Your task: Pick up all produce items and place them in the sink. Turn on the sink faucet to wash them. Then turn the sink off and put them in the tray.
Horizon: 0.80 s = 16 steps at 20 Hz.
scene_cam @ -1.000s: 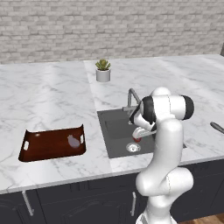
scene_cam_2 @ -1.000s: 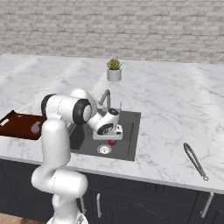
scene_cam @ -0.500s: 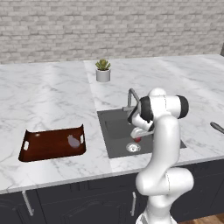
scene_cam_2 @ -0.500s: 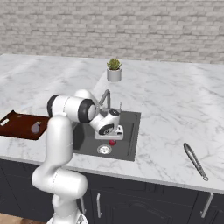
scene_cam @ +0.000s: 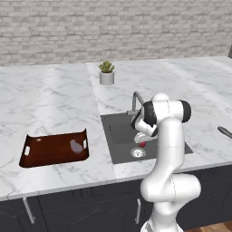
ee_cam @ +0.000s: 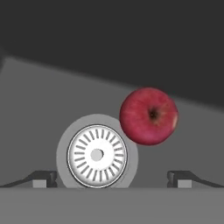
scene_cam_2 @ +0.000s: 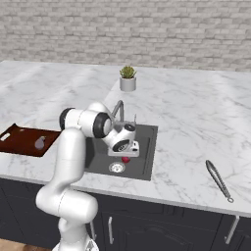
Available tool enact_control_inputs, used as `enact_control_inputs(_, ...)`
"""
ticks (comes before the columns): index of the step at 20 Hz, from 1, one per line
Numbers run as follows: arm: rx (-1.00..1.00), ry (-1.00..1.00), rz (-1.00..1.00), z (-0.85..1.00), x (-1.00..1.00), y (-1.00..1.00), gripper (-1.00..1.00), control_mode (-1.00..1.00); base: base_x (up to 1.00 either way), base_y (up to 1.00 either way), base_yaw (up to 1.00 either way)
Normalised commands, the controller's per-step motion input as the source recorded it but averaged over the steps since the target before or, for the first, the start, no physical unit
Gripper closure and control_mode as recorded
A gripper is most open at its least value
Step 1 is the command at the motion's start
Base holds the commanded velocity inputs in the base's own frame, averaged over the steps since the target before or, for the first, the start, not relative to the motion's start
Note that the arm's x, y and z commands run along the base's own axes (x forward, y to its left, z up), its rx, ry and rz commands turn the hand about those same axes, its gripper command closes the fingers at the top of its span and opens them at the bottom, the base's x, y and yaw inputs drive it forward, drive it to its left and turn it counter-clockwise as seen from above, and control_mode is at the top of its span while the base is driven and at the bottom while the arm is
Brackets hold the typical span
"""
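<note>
Tray [scene_cam: 50, 149] at left on counter [scene_cam: 54, 99], purple vegetable [scene_cam: 75, 146] lying in it. Sink [scene_cam: 118, 136] centre: drain [ee_cam: 97, 154], red fruit [ee_cam: 148, 115] just beside, up-right of midline. Pincer [ee_cam: 112, 176] hovers above basin floor, spread wide, empty; needs shifting toward fruit.

Red apple [ee_cam: 149, 115]; dark grey sink [ee_cam: 52, 92]; silver drain [ee_cam: 96, 154].

White marble counter [scene_cam: 54, 99] with tray [scene_cam: 50, 149], potted succulent [scene_cam: 107, 72], tongs [scene_cam_2: 219, 180].
</note>
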Motion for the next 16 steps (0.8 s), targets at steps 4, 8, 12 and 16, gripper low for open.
enact_control_inputs(4,0.00,0.00,-0.02,-0.14,0.23,-0.04,-1.00,-1.00,0.00,0.00,0.00)
enact_control_inputs(8,0.00,0.00,-0.02,-0.07,0.22,-0.04,-1.00,-1.00,0.00,0.00,0.00)
enact_control_inputs(12,0.00,0.00,-0.01,-0.13,0.26,0.00,-1.00,-1.00,0.00,0.00,0.00)
enact_control_inputs(16,0.00,0.00,-0.01,-0.19,0.28,0.00,-1.00,-1.00,0.00,0.00,0.00)
